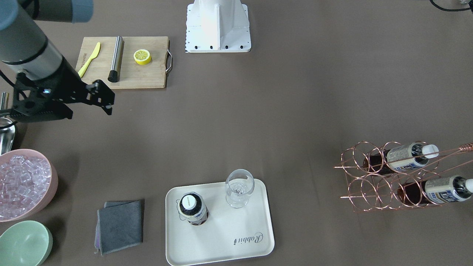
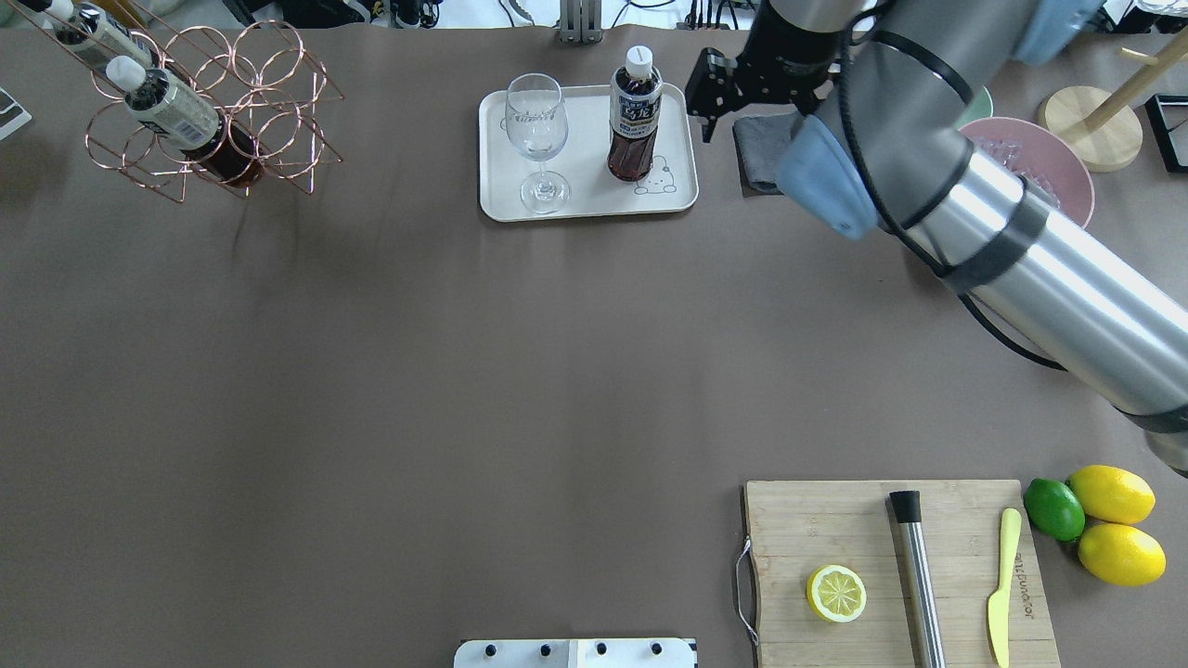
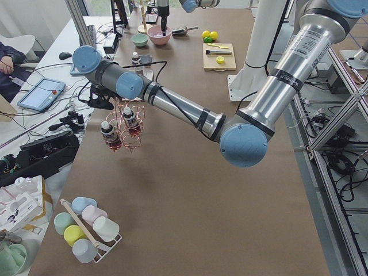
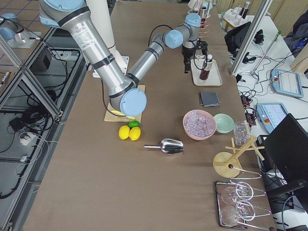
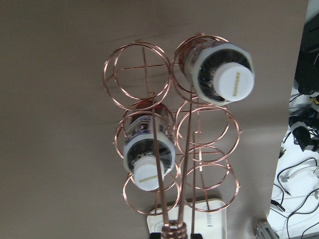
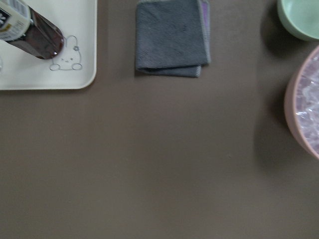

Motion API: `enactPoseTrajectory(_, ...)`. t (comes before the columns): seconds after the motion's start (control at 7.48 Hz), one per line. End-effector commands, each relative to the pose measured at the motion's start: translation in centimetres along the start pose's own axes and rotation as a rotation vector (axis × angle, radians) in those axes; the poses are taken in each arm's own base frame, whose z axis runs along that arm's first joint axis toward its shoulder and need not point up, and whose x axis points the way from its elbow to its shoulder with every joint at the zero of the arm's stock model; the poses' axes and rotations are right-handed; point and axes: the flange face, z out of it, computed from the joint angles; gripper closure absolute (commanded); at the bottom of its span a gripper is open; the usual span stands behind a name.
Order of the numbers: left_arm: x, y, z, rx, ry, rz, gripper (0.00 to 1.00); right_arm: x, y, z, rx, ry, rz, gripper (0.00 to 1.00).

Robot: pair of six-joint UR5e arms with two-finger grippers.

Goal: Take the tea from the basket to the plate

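Observation:
One tea bottle (image 1: 192,208) stands upright on the cream plate (image 1: 229,236), beside a wine glass (image 1: 239,188); both also show in the overhead view, the bottle (image 2: 635,121) on the plate (image 2: 594,199). Two more tea bottles (image 1: 406,155) (image 1: 439,188) lie in the copper wire basket (image 1: 373,181), which hangs tilted by its handle. My left gripper (image 5: 173,233) is shut on that handle, above the basket (image 5: 177,124). My right gripper (image 2: 710,102) is open and empty, just right of the plate, above bare table between the grey cloth and the cutting board.
A folded grey cloth (image 2: 761,148), a pink bowl of ice (image 2: 1030,167) and a green bowl (image 1: 24,244) sit right of the plate. A cutting board (image 2: 891,575) with half a lemon, a steel rod and a yellow knife is near the robot base (image 1: 218,26).

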Motion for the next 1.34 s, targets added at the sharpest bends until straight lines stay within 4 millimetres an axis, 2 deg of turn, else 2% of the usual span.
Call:
enactPoseTrajectory(0.0, 1.4, -3.8, -0.5, 0.026, -0.001, 0.032, 1.0, 14.0, 7.2, -1.9, -0.039, -0.007, -0.034, 0.0)
enactPoseTrajectory(0.4, 1.6, -5.6, 0.2, 0.048, -0.013, 0.037, 1.0, 29.5, 13.0, -3.9, -0.051, 0.008, -0.06, 0.0)
enactPoseTrajectory(0.53, 1.7, -6.4, 0.5, 0.049, -0.02, 0.04, 1.0, 33.4, 14.9, -4.2, -0.065, 0.017, -0.051, 0.0)
enactPoseTrajectory(0.8, 1.8, -7.4, 1.1, 0.051, -0.033, 0.049, 1.0, 42.8, 14.9, -2.3, -0.103, 0.018, -0.089, 0.0)
enactPoseTrajectory(0.94, 1.8, -7.4, 1.1, 0.051, -0.032, 0.051, 1.0, 45.5, 15.2, -0.8, -0.142, 0.04, -0.149, 0.0)
enactPoseTrajectory(1.07, 1.8, -7.3, 1.1, 0.051, -0.032, 0.051, 1.0, 48.7, 15.8, -0.9, -0.15, 0.079, -0.177, 0.0)
enactPoseTrajectory(1.2, 1.9, -7.2, 1.0, 0.051, -0.031, 0.052, 1.0, 50.7, 15.6, -0.5, -0.158, 0.073, -0.175, 0.0)
